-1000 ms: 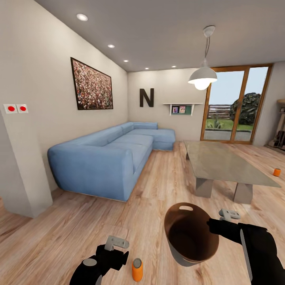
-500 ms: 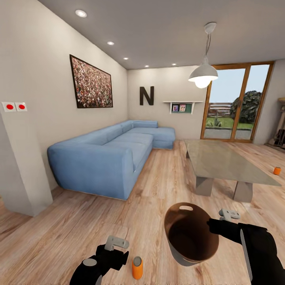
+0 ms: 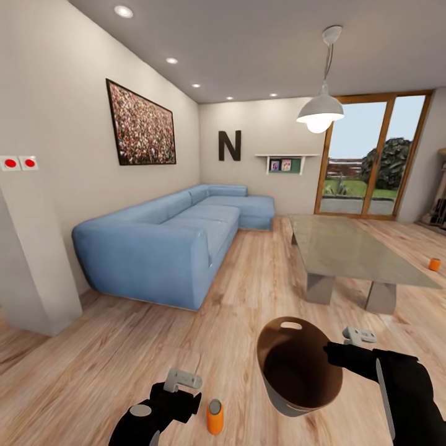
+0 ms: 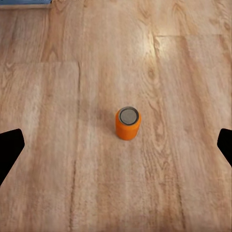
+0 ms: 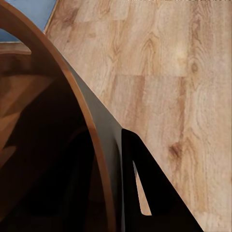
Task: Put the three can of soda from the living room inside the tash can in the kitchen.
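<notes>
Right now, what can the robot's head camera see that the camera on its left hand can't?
Head camera alone: most of the blue sofa, the glass-topped coffee table, the brown trash can gripped at its rim by the right gripper, and a second soda can far off on the floor. Left wrist camera alone: the near can's grey top seen from close up. Both share the orange soda can standing upright on the wood floor.

Evenly bright, flat render lighting. Sources: recessed ceiling spots [image 3: 171,61], lit pendant lamp [image 3: 319,114], daylight through glass doors [image 3: 371,161]. Soft sheen on coffee table top [image 3: 347,251] and on floor [image 4: 145,43] in left wrist view. Faint shadow beside soda can [image 4: 128,123]. Trash can [image 3: 297,365] interior dark. Wide-angle stretch at head view edges, walls bowed. Mildly soft, upscaled look; no motion blur.
</notes>
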Robot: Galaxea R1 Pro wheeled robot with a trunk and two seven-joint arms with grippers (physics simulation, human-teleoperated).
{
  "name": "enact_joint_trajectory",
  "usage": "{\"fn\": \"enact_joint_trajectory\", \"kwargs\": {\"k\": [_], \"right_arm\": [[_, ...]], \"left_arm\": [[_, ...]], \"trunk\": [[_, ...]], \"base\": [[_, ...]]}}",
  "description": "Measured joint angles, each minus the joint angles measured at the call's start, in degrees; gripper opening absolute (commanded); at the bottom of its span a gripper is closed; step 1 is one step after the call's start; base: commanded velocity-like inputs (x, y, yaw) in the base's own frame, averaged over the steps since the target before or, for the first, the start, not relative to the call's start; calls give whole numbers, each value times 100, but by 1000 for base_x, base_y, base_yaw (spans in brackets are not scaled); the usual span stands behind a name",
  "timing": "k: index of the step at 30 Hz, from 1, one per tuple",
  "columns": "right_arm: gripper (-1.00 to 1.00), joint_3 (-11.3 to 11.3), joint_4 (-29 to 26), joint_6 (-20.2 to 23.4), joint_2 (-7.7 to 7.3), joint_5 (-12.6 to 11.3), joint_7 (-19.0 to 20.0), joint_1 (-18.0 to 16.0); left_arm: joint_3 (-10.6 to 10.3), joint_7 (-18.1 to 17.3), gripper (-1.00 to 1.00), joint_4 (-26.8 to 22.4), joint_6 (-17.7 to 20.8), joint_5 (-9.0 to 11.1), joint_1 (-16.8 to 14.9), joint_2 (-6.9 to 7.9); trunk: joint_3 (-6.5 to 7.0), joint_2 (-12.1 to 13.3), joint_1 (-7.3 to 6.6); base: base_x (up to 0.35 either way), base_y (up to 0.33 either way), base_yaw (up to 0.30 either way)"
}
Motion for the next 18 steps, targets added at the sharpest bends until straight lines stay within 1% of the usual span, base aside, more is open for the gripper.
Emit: {"fn": "enact_joint_trajectory", "kwargs": {"k": [6, 8, 18], "right_arm": [[-100, 2, 0, 0, 0, -10, 0, 0], [-100, 2, -1, -2, 0, -9, -1, -1], [-100, 2, -1, 7, 0, -9, -1, -1]], "left_arm": [[0, 0, 100, 3, 5, 0, -3, 0], [0, 1, 100, 3, -1, 0, -1, 1], [0, 3, 100, 3, -22, 0, 0, 3]], "trunk": [[-30, 0, 0], [-39, 0, 0], [-53, 0, 0]], "base": [[292, 0, 0], [177, 0, 0], [32, 0, 0]]}}
